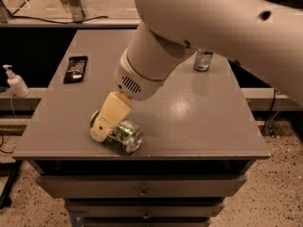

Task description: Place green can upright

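The green can [124, 134] lies on its side near the front left of the grey table [199, 126], its silver end facing front right. My gripper [105, 126] hangs from the big white arm and sits right over the can's left half, covering that part of it. Only one cream-coloured finger [110, 117] shows, reaching down above the can.
A slim silver-blue can [203, 60] stands upright at the back right, partly hidden by my arm. A black remote-like object [75, 69] lies at the back left. A white pump bottle [16, 81] stands off the table to the left. Drawers run below the front edge.
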`<action>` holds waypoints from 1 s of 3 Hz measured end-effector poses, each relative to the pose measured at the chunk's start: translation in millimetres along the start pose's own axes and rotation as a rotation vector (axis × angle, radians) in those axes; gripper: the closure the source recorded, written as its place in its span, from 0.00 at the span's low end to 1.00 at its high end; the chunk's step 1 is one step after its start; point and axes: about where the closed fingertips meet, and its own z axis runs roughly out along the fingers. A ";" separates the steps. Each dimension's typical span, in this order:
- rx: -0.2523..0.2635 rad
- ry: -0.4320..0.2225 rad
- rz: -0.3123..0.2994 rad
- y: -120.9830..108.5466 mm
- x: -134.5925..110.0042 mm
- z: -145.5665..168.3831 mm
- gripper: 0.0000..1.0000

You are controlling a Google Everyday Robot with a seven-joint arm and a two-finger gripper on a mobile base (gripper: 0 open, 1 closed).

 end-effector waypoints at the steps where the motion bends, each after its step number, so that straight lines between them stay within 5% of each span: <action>1: 0.029 0.067 0.019 7.6 -6.2 32.1 0.00; 3: 0.105 0.204 0.028 9.5 -2.1 74.3 0.00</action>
